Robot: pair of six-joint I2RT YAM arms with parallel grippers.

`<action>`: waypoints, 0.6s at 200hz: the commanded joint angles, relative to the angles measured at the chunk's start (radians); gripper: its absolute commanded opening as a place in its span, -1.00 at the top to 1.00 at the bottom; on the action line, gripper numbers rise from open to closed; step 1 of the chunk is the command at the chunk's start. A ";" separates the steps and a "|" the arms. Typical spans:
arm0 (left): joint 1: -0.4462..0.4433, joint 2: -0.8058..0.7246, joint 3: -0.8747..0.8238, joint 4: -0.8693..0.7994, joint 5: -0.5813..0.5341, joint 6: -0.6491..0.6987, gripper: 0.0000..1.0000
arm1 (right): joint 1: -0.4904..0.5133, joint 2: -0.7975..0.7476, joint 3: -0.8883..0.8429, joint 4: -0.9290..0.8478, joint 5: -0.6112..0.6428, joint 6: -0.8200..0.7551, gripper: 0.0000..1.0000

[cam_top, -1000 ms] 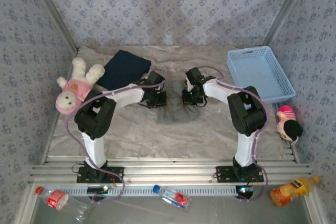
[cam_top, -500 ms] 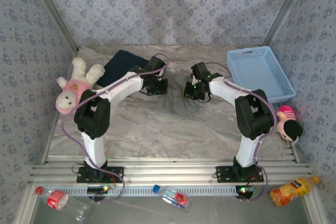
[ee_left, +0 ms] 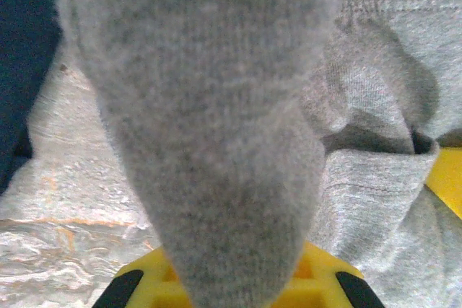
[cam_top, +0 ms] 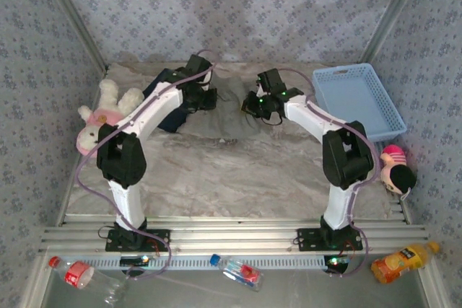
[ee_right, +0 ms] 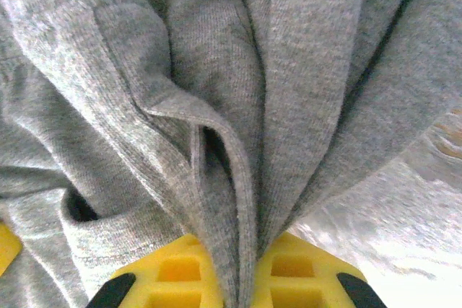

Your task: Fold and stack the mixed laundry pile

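Note:
The olive-grey garment (cam_top: pixel 225 119) hangs stretched between my two grippers at the back of the table. My left gripper (cam_top: pixel 204 99) is shut on one bunched edge of it; in the left wrist view the grey cloth (ee_left: pixel 216 142) rises out of the yellow fingers (ee_left: pixel 325 279). My right gripper (cam_top: pixel 250 104) is shut on the other edge, and folds of the cloth (ee_right: pixel 238 142) are pinched between its yellow fingers (ee_right: pixel 310 268). The dark navy garment (cam_top: pixel 167 110) lies flat at the back left, partly under my left arm, and its edge (ee_left: pixel 22 48) shows beside the held cloth.
A light blue mesh basket (cam_top: pixel 357 99) sits at the back right. A pink-and-cream plush toy (cam_top: pixel 101 117) leans at the left wall and a pink-and-black plush (cam_top: pixel 395 167) at the right edge. Bottles (cam_top: pixel 238 272) lie on the front ledge beyond the arm bases.
Both arms have reached toward the back of the table, carrying the grey garment with them. My left arm now crosses the navy garment.

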 commanded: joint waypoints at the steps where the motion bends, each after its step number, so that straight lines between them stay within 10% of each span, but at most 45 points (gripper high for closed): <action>1: 0.049 -0.006 0.061 -0.070 -0.021 0.098 1.00 | 0.030 0.042 0.062 0.092 0.011 0.092 1.00; 61: 0.213 0.053 0.168 -0.102 -0.004 0.293 1.00 | 0.166 0.213 0.207 0.280 0.124 0.187 1.00; 120: 0.372 0.306 0.620 -0.234 0.018 0.404 1.00 | 0.254 0.468 0.509 0.373 0.194 0.280 1.00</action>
